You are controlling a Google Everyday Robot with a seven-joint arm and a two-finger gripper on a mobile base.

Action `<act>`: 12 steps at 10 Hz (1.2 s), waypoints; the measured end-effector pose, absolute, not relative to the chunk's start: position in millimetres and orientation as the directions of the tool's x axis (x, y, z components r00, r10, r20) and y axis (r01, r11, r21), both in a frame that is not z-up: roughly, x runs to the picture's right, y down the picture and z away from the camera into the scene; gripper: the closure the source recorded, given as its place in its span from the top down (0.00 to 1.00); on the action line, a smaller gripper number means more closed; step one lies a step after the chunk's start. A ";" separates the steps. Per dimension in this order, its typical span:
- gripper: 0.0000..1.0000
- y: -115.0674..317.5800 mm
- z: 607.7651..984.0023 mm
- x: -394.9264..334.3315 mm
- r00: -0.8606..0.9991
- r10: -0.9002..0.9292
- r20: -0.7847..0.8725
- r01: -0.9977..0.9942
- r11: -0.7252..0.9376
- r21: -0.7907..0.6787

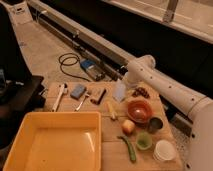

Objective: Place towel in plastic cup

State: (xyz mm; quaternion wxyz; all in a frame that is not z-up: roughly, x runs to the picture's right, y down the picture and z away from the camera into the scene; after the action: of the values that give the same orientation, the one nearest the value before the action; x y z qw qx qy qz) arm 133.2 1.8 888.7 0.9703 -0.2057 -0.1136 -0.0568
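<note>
The towel (119, 92) is a small pale grey-blue square at the back middle of the wooden table (112, 150), just left of the dark grapes (141, 92). My gripper (123, 83) is part open above the table, at the end of the white arm (165, 87) that reaches in from the right. The gripper does not hold the towel. The plastic cup (144, 141) is small, low and light green. It stands near the front right of the table, well in front of the towel.
An orange bowl (139, 111), a dark metal cup (155, 124), a white cup (164, 150), a round fruit (128, 127) and a green pod (128, 148) surround the cup. A large yellow bin (57, 142) fills the front left. A blue sponge (78, 91) and utensils lie at back left.
</note>
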 end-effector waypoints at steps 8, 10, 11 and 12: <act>0.65 30.1 974.5 119.6 0.932 0.040 0.361 0.164 0.841 -0.516; 0.64 35.1 980.5 113.3 0.930 0.045 0.365 0.169 0.828 -0.534; 0.56 39.2 984.5 110.1 0.930 0.055 0.363 0.166 0.820 -0.549; 0.49 40.7 985.4 109.9 0.930 0.060 0.362 0.163 0.817 -0.553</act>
State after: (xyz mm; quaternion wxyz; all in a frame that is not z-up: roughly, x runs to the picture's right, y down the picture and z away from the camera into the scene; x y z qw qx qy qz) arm 109.9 40.7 985.4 0.9351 -0.3011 -0.1849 -0.0277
